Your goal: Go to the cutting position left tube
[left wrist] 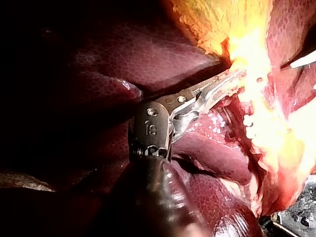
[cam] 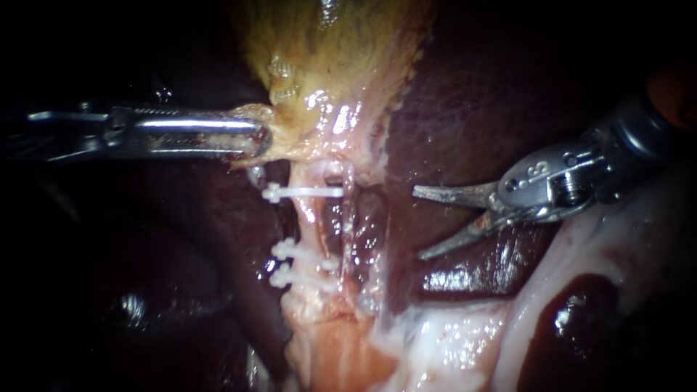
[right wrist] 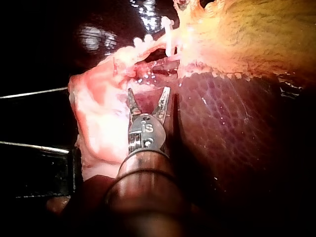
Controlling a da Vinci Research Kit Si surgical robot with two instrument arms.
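the right instrument comes in level from the side of the left tube, its two pointed blades spread wide and aimed at the tube, tips apart from it over the liver. the tube hangs pale below the gallbladder, with one white clip across it and a pair of clips further along. the left instrument lies level above the tube, jaws pinching the gallbladder's lower edge.

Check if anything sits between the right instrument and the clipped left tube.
Probably: a second pale tube runs beside the left tube, on the side facing the open-jawed right instrument. Nothing else intervenes.
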